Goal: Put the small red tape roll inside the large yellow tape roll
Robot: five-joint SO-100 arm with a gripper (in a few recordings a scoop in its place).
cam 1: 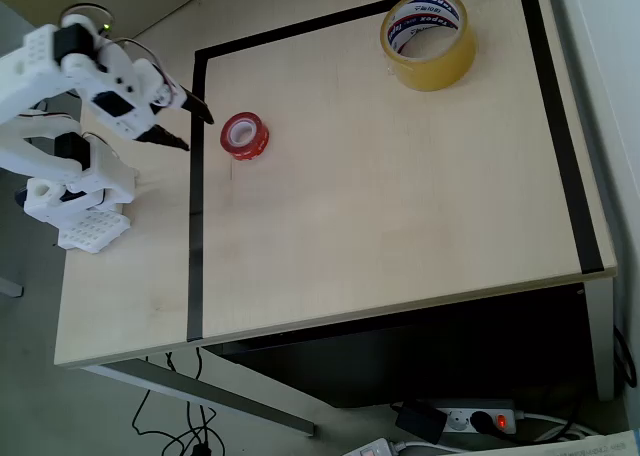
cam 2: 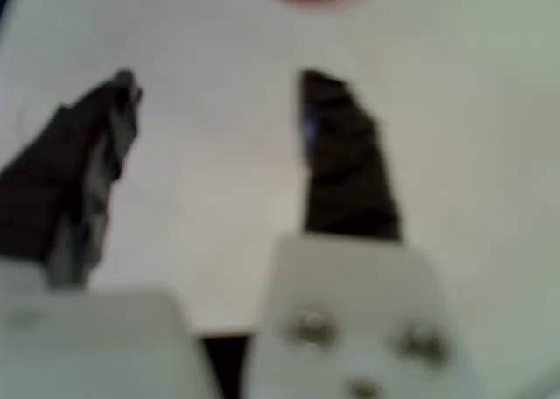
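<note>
Approaching the small red tape roll (cam 1: 244,135), the gripper (cam 1: 196,128) stands jaws apart and empty just beside it; next it must straddle the roll and close.

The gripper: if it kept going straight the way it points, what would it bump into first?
Most likely the red roll. The open gripper points at it across bare table; its height above the table is unclear.

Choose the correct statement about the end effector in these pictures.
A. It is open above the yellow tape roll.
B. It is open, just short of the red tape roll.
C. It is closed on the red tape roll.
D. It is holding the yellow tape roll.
B: the end effector is open and empty, with the small red tape roll lying just ahead of its fingertips.
</note>
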